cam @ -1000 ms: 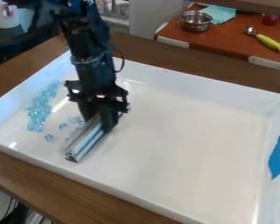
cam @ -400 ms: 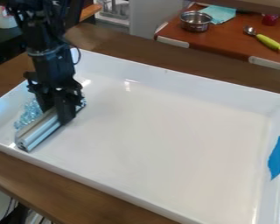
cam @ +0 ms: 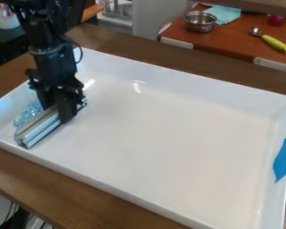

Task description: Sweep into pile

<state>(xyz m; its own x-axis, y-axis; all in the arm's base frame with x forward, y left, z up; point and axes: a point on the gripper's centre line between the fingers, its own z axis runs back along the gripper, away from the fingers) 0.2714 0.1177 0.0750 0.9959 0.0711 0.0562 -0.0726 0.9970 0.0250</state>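
Gathering nicely now, the clear blue bits [cam: 28,112] are bunched at the tray's [cam: 181,143] left end as I see it, betw. its side wall and the metal bar [cam: 38,129]. A sec ago there were stragglers out toward the tray's middle, w/ the bar inboard of them; since then the bar's gone left across the tray floor and those strays no longer lie apart. Reads as a good push: one tighter clump instead of a scatter, so I'd call the job mostly done, tho' the bar hides part of the heap. The gripper [cam: 57,112] has its fingers clamped on the bar, which lies slantwise, low in the tray. The tray itself looks nudged a touch vs. the last look, so maybe the push is now loading its wall; I'd ease off ASAP, b/c more force could slide the tray or squeeze bits out past the bar's ends. Next, prob. lift clear and check for leftovers. Blue tape [cam: 284,159] hangs on the tray's right edge; beyond the tray's far side, there's a steel pot [cam: 199,21], a teal cloth [cam: 224,14] and a green-handled spoon [cam: 274,43].
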